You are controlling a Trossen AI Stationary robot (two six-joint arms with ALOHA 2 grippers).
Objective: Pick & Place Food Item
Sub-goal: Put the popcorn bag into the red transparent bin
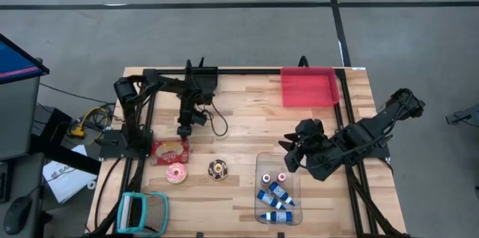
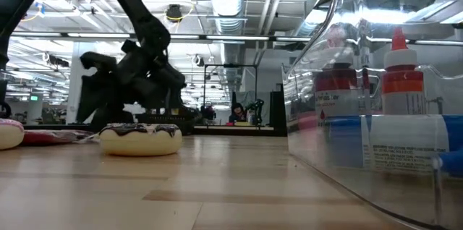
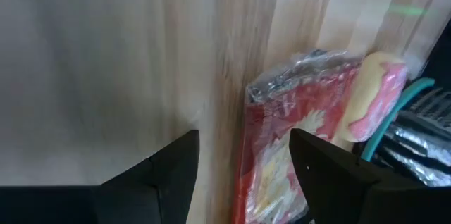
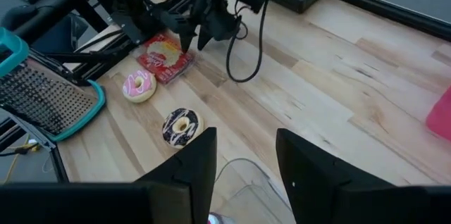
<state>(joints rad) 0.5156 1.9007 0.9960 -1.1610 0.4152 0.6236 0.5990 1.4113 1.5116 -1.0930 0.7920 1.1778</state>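
A red plastic-wrapped food packet (image 1: 170, 149) lies flat on the wooden table at the left. My left gripper (image 3: 243, 175) stands open just above the packet's far edge (image 3: 296, 132), slanting down, touching nothing. Nearer the front lie a pink-iced donut (image 1: 177, 174) and a chocolate-iced donut (image 1: 218, 169). My right gripper (image 4: 245, 160) hovers open and empty, high over the clear bin (image 1: 277, 187) at the right.
A red tray (image 1: 308, 87) sits at the far right of the table. The clear bin holds several small bottles. A teal-framed grater (image 1: 144, 212) stands at the near left corner. A black cable (image 4: 246, 48) hangs in a loop from the left arm.
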